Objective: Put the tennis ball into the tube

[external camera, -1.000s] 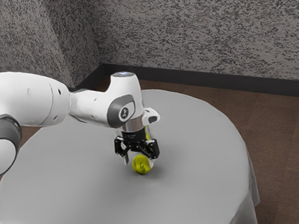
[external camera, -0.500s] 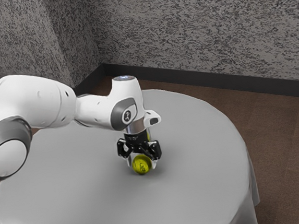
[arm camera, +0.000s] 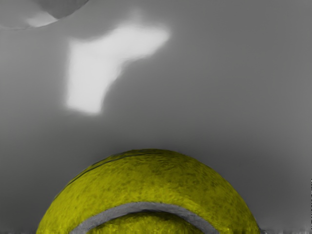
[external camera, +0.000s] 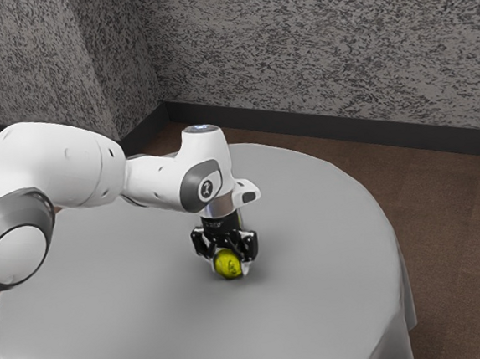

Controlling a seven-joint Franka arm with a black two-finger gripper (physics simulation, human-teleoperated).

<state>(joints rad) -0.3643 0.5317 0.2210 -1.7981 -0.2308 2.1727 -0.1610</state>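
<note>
At 1 o'clock from the tennis ball (external camera: pixel 229 267) in the exterior view, a yellowish strip (external camera: pixel 240 219) peeks past my hand; so much is hidden that I cannot tell whether it is the tube or what it contains. My claw (external camera: pixel 230 262) points down, its two fingers drawn in and clamped on the ball from opposite sides, low over the counter (external camera: pixel 322 248). Bare counter spreads from 3 through 6 to 9 o'clock, with its curved edge well apart from me at 3. My arm (external camera: pixel 58 162) reaches in from 10 o'clock.
</note>
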